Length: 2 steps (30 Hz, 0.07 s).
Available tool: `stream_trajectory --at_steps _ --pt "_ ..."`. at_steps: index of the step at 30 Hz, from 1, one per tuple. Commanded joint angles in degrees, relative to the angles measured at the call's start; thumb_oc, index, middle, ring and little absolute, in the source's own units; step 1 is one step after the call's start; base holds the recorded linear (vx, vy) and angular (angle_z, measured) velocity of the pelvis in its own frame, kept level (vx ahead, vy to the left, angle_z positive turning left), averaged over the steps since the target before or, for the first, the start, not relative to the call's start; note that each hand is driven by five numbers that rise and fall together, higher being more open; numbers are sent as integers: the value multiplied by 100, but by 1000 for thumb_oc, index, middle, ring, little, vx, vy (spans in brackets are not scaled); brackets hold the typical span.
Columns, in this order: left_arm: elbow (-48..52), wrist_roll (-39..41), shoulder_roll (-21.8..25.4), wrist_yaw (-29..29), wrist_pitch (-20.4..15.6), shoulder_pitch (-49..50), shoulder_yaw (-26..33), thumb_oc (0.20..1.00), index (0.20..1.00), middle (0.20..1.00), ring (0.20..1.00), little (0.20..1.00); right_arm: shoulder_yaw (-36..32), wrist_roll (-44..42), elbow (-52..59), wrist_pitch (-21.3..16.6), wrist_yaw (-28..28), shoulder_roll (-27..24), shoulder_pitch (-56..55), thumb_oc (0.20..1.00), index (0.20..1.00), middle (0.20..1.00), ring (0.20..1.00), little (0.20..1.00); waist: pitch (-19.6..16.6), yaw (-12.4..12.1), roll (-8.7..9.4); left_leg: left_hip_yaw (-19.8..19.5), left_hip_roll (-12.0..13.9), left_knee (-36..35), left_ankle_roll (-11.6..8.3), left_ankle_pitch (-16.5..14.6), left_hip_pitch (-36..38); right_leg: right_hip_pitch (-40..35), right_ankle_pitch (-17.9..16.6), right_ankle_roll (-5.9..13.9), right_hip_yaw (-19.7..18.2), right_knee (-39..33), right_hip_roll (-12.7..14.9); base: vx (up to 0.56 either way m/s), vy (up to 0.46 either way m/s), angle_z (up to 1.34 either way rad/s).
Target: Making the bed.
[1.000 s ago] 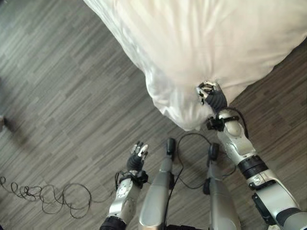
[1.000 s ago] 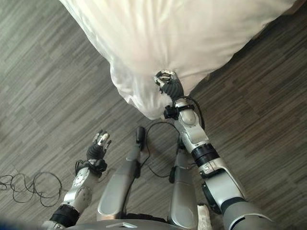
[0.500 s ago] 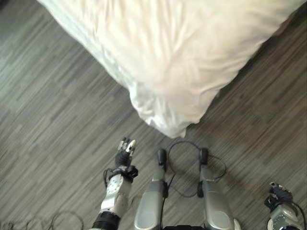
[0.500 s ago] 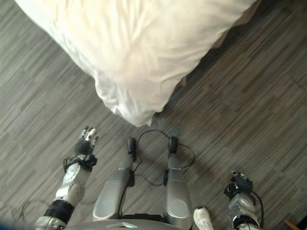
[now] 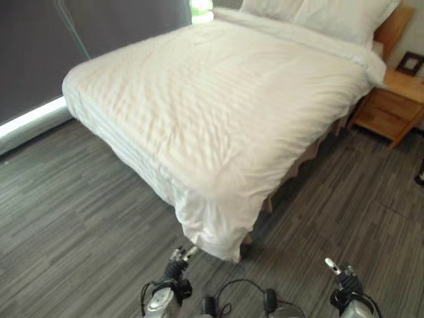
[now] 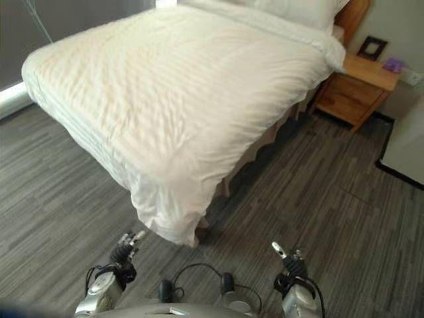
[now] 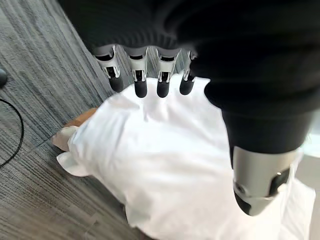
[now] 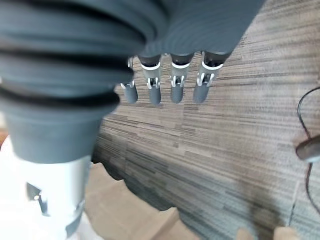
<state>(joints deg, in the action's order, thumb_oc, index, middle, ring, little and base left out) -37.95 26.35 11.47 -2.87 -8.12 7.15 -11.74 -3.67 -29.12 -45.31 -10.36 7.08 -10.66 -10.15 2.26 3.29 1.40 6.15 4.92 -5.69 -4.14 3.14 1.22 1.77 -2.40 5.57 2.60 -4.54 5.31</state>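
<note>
My left hand (image 5: 177,260) hangs low over the grey plank floor (image 5: 73,218), fingers straight and relaxed, nothing in them — in its wrist view the dark tips point at the near corner of the white duvet (image 5: 218,106) without touching it. My right hand (image 6: 286,258) is also empty, fingers loosely extended, low over the floor on the other side and well apart from the bed.

The duvet lies spread across the whole bed, fairly flat with faint stripes running along it. Its near corner (image 6: 169,222) droops down past the mattress toward the floor, a little bunched. The pillows (image 5: 324,13) sit at the head, next to the wooden nightstand (image 6: 354,83).

I judge the spreading as mostly done and this as a check of the result — both hands free, the cover in place. If anything is left, it is that hanging corner: I would bring the left hand forward, pinch the fabric near its tip and draw it down and square so it hangs evenly with the sides.
</note>
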Motion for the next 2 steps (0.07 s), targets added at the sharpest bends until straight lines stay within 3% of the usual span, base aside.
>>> stream_trajectory --at_steps 1,2 --pt "292 -116 129 126 -60 22 220 1000 1000 1000 1000 1000 -167 -194 495 -133 -69 -86 141 1000 1000 1000 1000 1000 159 22 -16 82 -216 252 321 -270 162 -45 74 193 105 731 87 38 -44 -5" --pt "256 -103 138 146 -61 61 237 1000 1000 1000 1000 1000 -160 -211 569 -138 -85 -81 116 1000 1000 1000 1000 1000 126 26 3 97 -191 249 311 -279 204 -73 79 189 84 712 72 35 -46 -6"
